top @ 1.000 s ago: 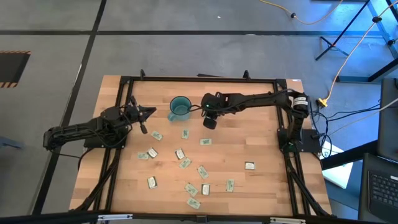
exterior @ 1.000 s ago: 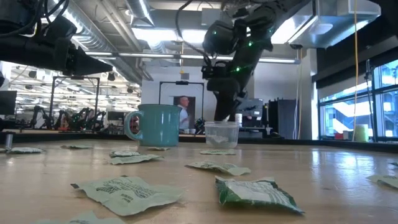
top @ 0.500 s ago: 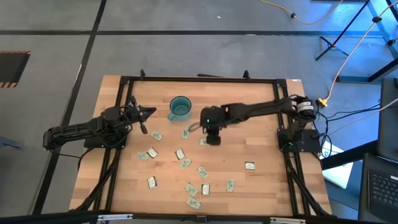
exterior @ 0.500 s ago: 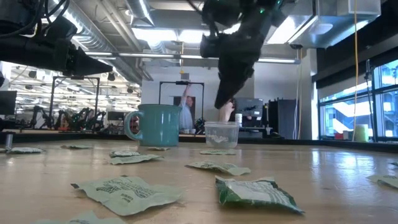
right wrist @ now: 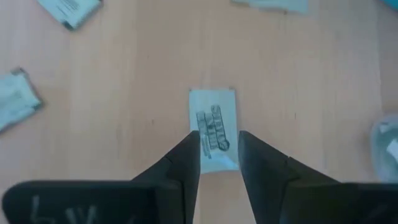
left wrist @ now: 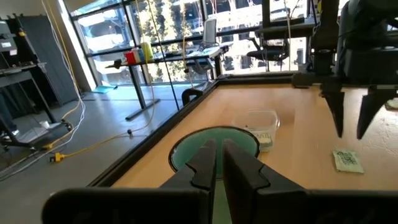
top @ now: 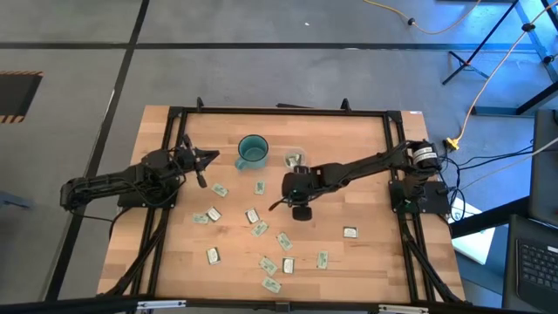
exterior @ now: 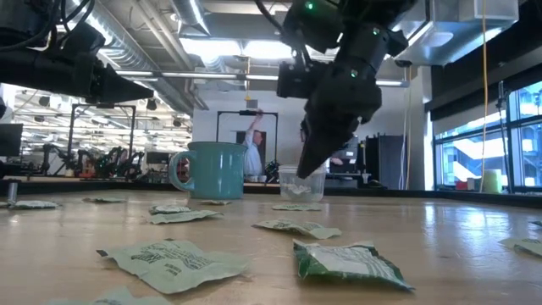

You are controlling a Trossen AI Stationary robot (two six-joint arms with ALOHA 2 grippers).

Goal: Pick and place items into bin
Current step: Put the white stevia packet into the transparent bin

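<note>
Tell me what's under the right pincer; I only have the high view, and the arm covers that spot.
Observer: A pale green packet. The right wrist view shows it lying flat under the right pincer, seen through the open gap.
Operator: Touching it?
Observer: No. In the low view the fingertips hang above the table.
Operator: Anything in the cup?
Observer: The left wrist view shows something pale, likely a packet, inside the cup. The left pincer waits by the mug.
</note>
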